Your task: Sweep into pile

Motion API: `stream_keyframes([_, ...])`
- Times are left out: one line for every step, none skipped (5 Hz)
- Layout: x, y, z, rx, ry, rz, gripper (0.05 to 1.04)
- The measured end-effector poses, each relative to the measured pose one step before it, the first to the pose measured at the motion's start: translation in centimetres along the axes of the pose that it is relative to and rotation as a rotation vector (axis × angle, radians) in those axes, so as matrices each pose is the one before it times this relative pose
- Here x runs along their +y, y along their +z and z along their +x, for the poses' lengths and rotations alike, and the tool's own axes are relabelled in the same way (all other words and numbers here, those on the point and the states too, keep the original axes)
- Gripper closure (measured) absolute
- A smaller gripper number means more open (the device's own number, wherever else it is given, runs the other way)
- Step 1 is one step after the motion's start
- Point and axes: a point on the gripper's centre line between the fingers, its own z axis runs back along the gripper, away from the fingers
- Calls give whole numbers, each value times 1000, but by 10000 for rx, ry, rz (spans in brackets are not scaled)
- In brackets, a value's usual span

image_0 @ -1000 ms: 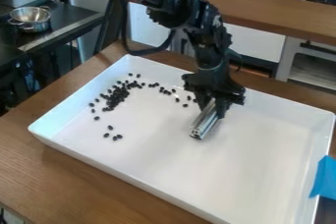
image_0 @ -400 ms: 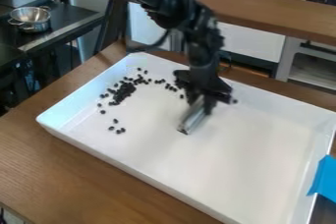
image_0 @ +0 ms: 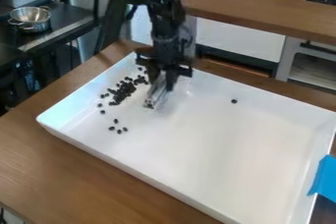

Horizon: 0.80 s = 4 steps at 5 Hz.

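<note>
My black gripper (image_0: 161,78) hangs over the upper left part of the white tray (image_0: 216,164), shut on a silver metal bar (image_0: 156,95) whose lower end is down at the tray floor. Just left of the bar lies a dense cluster of black beans (image_0: 123,91), with some scattered around it. Several loose beans (image_0: 119,130) sit lower in the tray. A single bean (image_0: 234,101) rests apart, to the right of the gripper. The gripper and bar may cover other beans behind them.
The tray's raised walls surround the beans, and it stands on a brown wooden table (image_0: 72,174). Blue tape (image_0: 323,179) is at its right edge. A metal pot (image_0: 30,17) stands on the dark counter at upper left. A wooden ledge (image_0: 263,9) runs behind.
The gripper has moved left with the bar, toward the bean cluster. The tray has shifted slightly right at its left end. One bean now lies alone on the right.
</note>
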Motion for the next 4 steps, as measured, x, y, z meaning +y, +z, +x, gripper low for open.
stream_keyframes([2181, 314, 551, -124, 638, 372, 705])
stream_keyframes([538, -410, -340, 69, 327, -166, 705])
stream_keyframes([-2347, 1325, -1772, 379, -1136, -1610, 705])
stream_keyframes([-2951, -121, -1816, 399, -968, -1072, 705])
